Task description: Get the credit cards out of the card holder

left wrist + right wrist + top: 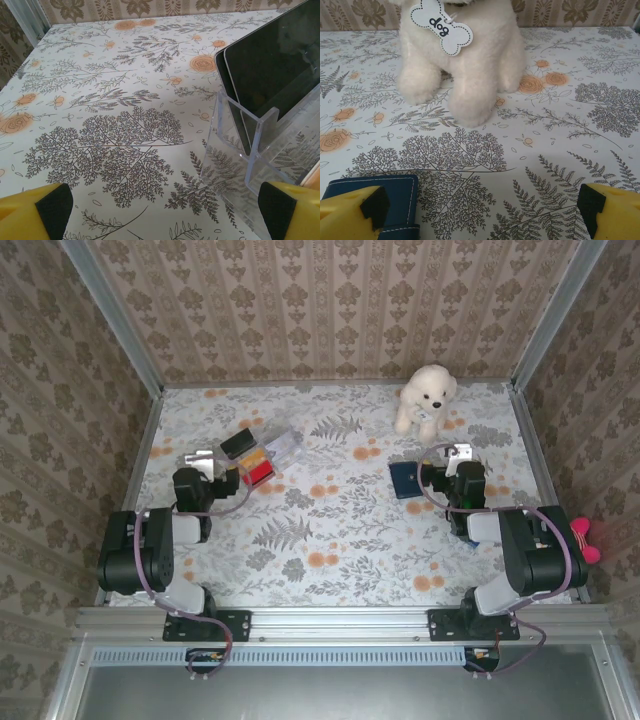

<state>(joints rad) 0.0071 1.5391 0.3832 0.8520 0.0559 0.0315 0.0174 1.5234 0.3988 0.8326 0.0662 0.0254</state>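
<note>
The table (340, 530) is lit brightly and evenly from above. Only a soft, faint shadow is cast beneath the plush dog (465, 75). Pale highlights are seen along the edges of the clear plastic box (260, 145). Wrist views are rendered sharp at centre and slightly softened at the lower corners.

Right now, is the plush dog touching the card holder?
Apart. The right wrist view shows a stretch of flowered tablecloth between the plush dog and the card holder. The top external view shows the same gap.
</note>
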